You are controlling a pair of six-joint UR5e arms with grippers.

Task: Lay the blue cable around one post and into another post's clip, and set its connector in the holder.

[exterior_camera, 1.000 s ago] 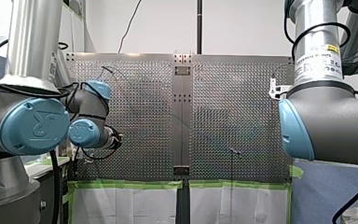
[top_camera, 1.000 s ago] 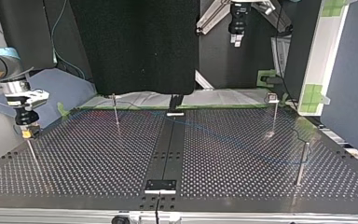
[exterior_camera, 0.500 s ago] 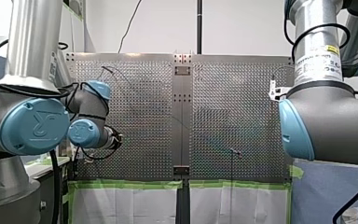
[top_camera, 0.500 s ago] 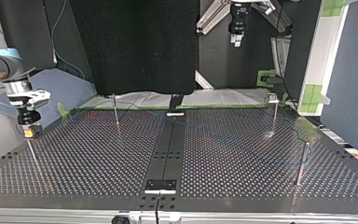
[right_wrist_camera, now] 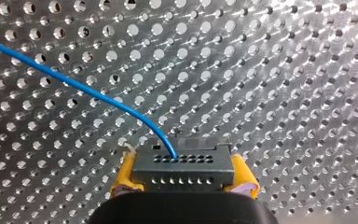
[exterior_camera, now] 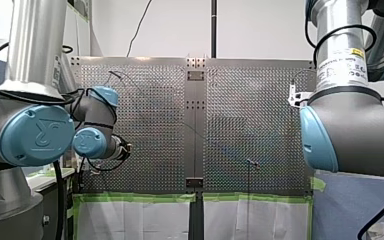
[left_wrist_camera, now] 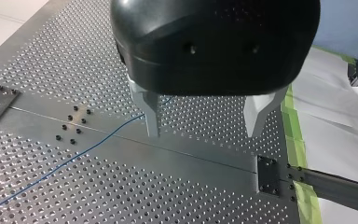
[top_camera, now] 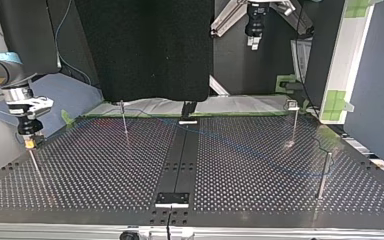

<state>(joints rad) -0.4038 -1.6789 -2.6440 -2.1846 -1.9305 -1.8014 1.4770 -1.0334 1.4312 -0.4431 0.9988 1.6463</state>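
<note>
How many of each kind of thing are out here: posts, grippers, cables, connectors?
Posts: 4
Grippers: 2, the left gripper and the right gripper
Blue cable: 1
Connector: 1
Total: 8

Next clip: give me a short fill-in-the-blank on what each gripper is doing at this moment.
1. My right gripper is shut on the grey ____.
2. The cable running out of that part is ____ in colour.
3. My left gripper is ____, holding nothing.
Missing words: connector; blue; open.
</note>
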